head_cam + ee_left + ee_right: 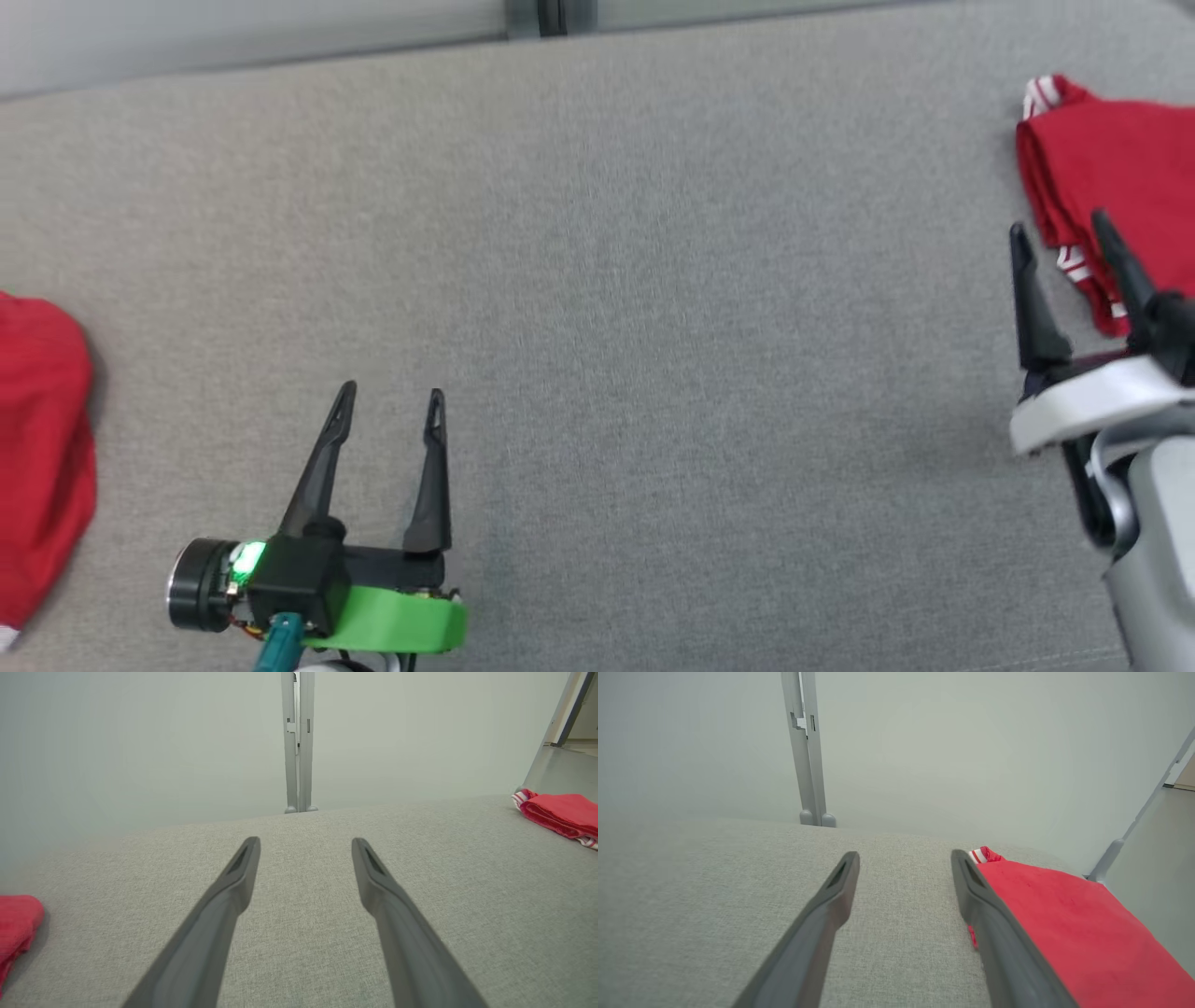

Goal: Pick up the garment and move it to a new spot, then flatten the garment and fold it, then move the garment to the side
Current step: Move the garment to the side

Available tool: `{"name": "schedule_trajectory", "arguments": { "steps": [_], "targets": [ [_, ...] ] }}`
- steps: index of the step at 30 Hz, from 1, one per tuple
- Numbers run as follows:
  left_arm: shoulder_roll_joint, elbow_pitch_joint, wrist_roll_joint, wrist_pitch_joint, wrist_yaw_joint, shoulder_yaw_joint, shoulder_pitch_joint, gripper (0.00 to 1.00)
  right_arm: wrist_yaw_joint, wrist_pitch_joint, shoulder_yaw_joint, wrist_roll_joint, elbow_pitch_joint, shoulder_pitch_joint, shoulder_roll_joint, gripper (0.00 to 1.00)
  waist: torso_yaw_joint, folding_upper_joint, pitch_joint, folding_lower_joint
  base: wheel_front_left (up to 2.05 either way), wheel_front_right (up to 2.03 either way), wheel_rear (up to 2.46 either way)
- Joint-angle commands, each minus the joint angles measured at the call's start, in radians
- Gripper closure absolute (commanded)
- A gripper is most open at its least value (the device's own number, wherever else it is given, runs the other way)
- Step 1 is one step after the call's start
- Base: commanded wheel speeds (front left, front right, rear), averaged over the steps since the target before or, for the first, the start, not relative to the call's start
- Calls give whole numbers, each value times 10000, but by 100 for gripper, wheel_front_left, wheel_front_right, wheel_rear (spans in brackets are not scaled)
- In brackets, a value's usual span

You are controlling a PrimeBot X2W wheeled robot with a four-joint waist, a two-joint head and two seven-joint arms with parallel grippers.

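Lying flat at the far right of the grey fabric tabletop (653,280): 1 folded red garment (1111,149), with white-striped trim at its far corner and again along its near left edge. Cut off by the right border of the head view.

Right tool (1059,224) released, its 2 dark fingers spread wide, with nothing between them but bare grey fabric. Poised at the near left edge of the folded red garment: in the head view, outer finger crossing the red cloth, inner finger over bare tabletop just beside it. Seen from the right wrist, the outer finger running along the cloth's left edge and hiding part of it. Cannot tell whether that finger touches the cloth or hangs just above.

Left tool (392,390) released as well, 2 fingers apart and empty, over the bare near-left part of the tabletop, well apart from the folded red garment. Small green light glowing on its dark housing, green bracket beneath.

At the left edge of the head view, 1 second red garment (37,448), rounded and rumpled, partly out of frame, lying on the tabletop to the left of the left tool.

Beyond the tabletop's far edge, 1 grey upright post (299,742) against a pale wall (140,742).
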Motion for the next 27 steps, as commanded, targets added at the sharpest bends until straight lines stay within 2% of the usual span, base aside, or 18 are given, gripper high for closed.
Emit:
{"name": "schedule_trajectory", "arguments": {
  "steps": [1,3,12,18,27],
  "targets": [
    [-38,73,-155,-39,72,144,243,0,-19,-24,-9,-88,-267,491,224,0,238,0,-1769,1,0,0,0],
    [-76,179,-348,-35,97,347,475,0,-19,-25,179,80,-655,1030,597,0,160,0,-2149,1,0,0,0],
    [-209,446,-1183,-38,-18,1447,1481,0,-19,-26,1057,516,-1893,2650,1377,0,-99,0,-3145,1,0,0,0],
    [-232,398,-932,-40,-319,1600,1916,0,-18,-26,1458,540,-2307,3607,1613,0,-5,0,-3517,1,0,0,0],
    [-227,333,-1034,-39,-303,1495,2319,0,-18,-26,1483,344,-2053,4333,1724,0,163,0,-3726,1,0,0,0]
  ]
}}
